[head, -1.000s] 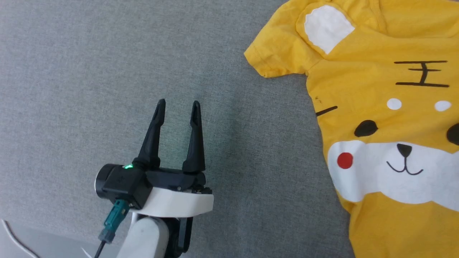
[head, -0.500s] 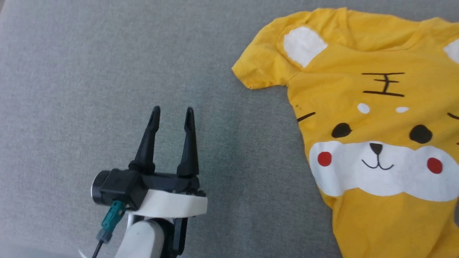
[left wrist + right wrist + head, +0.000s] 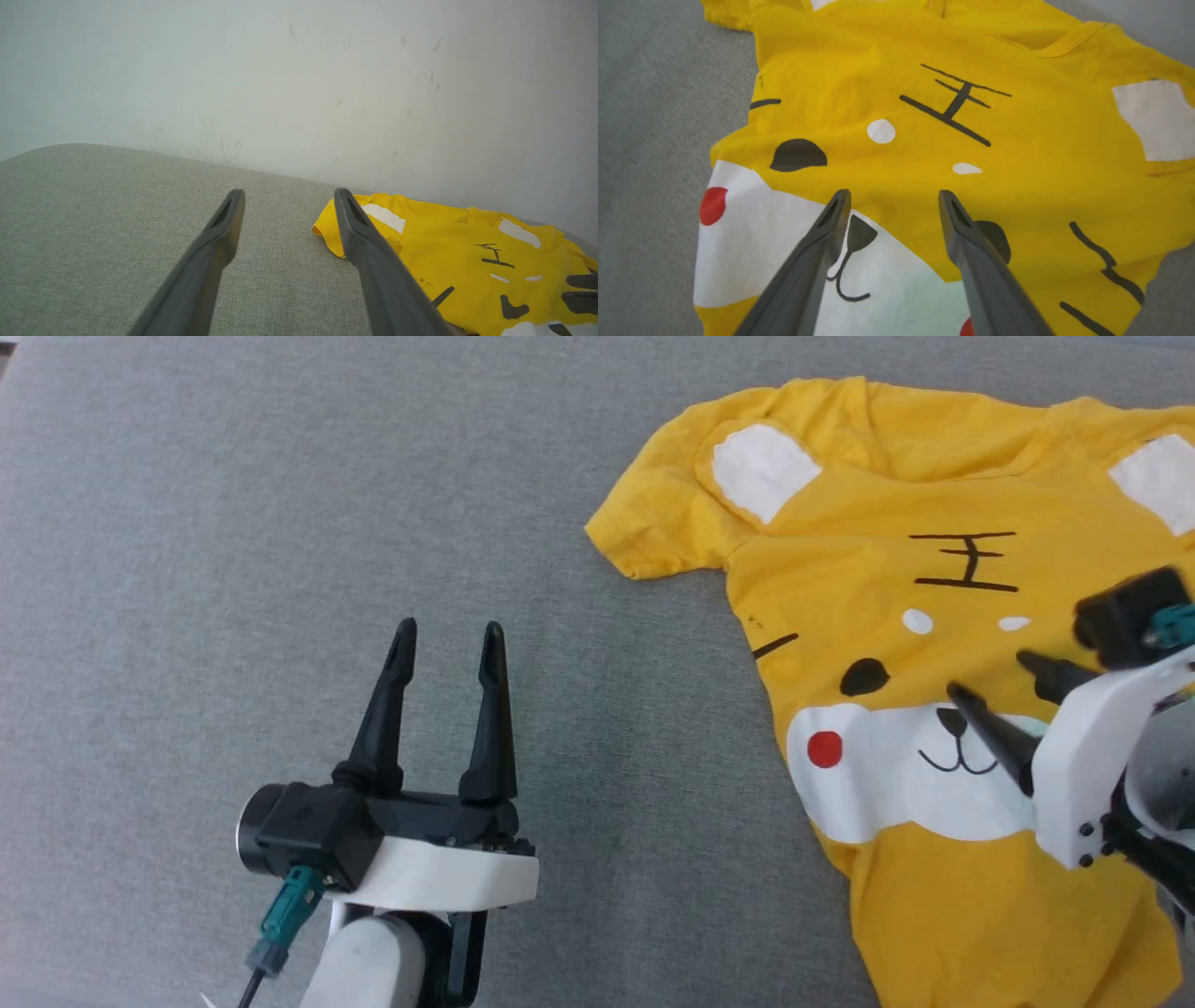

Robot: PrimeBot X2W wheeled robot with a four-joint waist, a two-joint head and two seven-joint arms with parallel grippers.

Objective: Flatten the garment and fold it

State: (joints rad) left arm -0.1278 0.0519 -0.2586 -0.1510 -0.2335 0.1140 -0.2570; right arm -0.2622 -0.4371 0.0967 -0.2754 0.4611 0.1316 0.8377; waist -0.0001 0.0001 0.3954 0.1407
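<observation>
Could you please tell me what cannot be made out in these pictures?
Head view: the hem and one sleeve of the T-shirt, cut off by the bottom and right edges.
Head view: one printed eye and cheek, behind the right gripper.
Right wrist view: whether its fingertips touch the cloth; the angle hides it.

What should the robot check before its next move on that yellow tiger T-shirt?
1. Open, empty left gripper: ok, fingers apart over the bare grey fabric surface, clear of the shirt.
2. Open, empty right gripper: ok, fingers spread over the tiger face, no cloth pinched between them.
3. Print side of the yellow tiger T-shirt facing up: ok.
4. T-shirt lying flat: not ok, the sleeve nearest the left gripper is bunched and the chest ripples.
5. Other sleeve and bottom hem spread out: cannot tell, they run past the head view's edge.
</observation>
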